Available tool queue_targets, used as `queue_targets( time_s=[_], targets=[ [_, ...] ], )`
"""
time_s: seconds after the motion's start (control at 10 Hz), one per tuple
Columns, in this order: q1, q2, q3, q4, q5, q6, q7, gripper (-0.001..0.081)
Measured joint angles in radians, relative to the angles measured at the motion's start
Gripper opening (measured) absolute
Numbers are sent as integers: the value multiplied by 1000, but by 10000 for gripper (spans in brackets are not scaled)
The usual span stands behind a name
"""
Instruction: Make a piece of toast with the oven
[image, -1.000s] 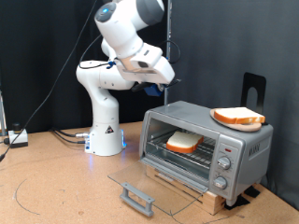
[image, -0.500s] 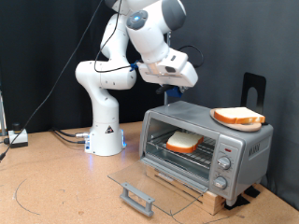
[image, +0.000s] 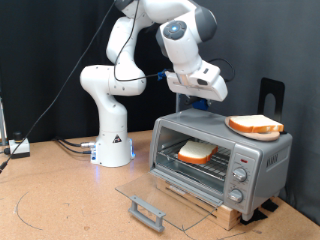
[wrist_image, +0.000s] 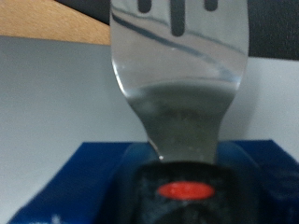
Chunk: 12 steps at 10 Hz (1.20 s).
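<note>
The silver oven (image: 222, 160) stands at the exterior view's right with its glass door (image: 150, 196) folded down flat. One bread slice (image: 196, 152) lies on the wire rack inside. A second slice (image: 256, 125) lies on the oven's top. My gripper (image: 203, 100) hangs just above the oven's top, to the exterior view's left of that upper slice. In the wrist view my gripper holds a blue block fixed to the black handle of a metal spatula (wrist_image: 177, 65), whose slotted blade points away from the camera.
The oven sits on a wooden board (image: 215, 210) on a brown table. The door's grey handle (image: 147, 211) juts out near the exterior view's bottom. The robot's white base (image: 112, 140) stands at the exterior view's left, with cables beside it. A black stand (image: 270, 95) rises behind the oven.
The arm has swung towards the exterior view's right and my gripper now sits over the oven's top, closer to the upper slice. Both slices and the door have not moved.
</note>
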Motion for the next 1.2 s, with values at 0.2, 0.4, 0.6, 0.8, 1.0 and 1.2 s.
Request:
queue_targets(
  time_s=[0.2,0.4,0.6,0.8,1.0,1.2],
  targets=[
    [0,-6,57,-23,63,73,10,396],
    [1,-6,65,-24,116,87,5,396],
    [6,-7,45,-18,148,72,-14,712],
    [23,-14,-17,-7,150,12,-24,790],
    [36,-39,-90,3,146,-58,-25,804],
    [41,-69,-148,14,119,-123,-30,807]
  ],
)
